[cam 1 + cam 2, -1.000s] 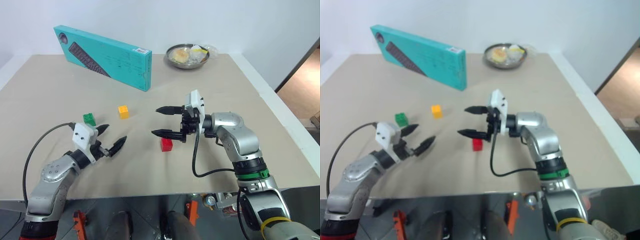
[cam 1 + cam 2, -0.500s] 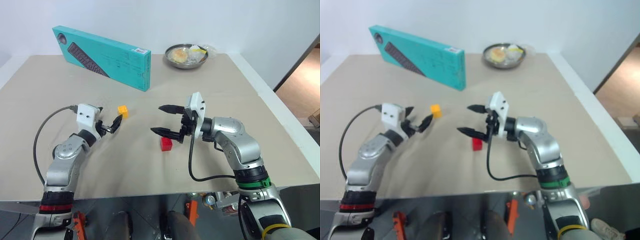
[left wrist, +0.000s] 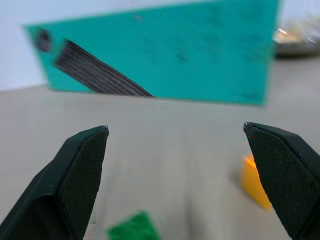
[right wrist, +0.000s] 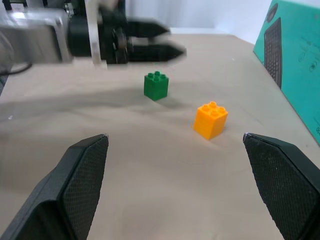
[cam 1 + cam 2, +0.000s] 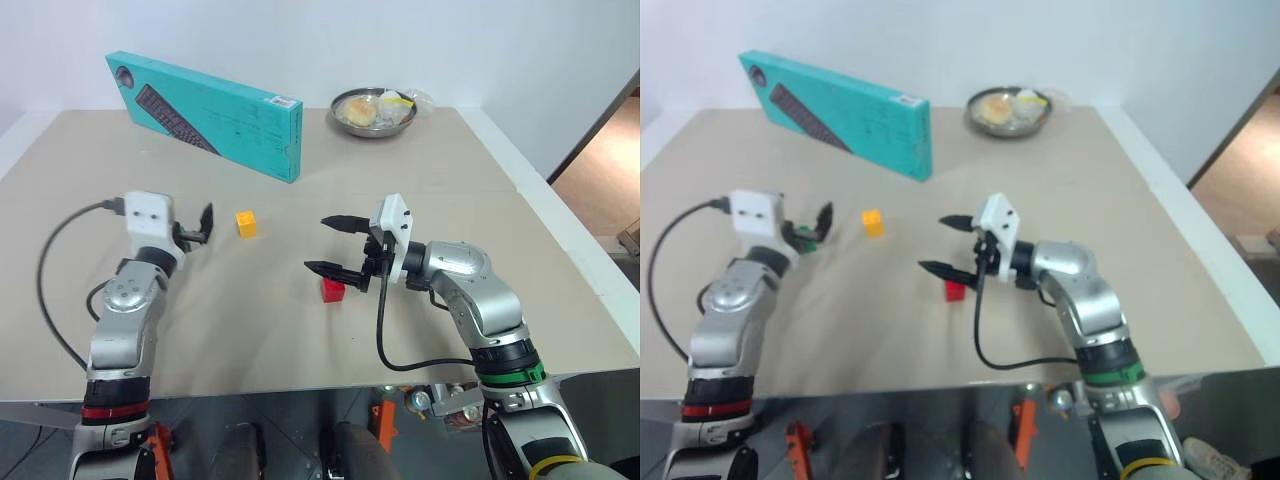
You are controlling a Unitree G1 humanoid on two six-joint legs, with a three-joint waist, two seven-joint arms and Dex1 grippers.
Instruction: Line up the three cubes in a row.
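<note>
Three cubes sit on the beige table (image 5: pixel 300 340), one of each colour. The green cube (image 4: pixel 156 85) lies toward the left edge, the yellow-orange cube (image 5: pixel 246 223) is a little nearer the middle and slightly farther back, and the red cube (image 5: pixel 333 289) sits closer to the front edge, right of the other two. None of them touch; the three make a loose, bent scatter.

There are two grippers, both empty. The left gripper (image 5: pixel 200 224) hangs above the table over the green cube, its black fingers spread wide and pointing toward the back edge; from its wrist camera the green cube shows low between the fingers and the yellow-orange one by the finger on the far side. The right gripper (image 5: pixel 338 245) points across toward the left edge, fingers also spread wide, with the red cube just below and beside the lower fingertip, not pinched.

One teal keyboard box (image 5: pixel 205 113) stands on its long side near the back left corner, and one metal bowl (image 5: pixel 375 112) holding food sits at the back edge, right of the box. The stretch between the cubes and the front edge is bare, as is the right side of the table apart from the bowl and its food.
</note>
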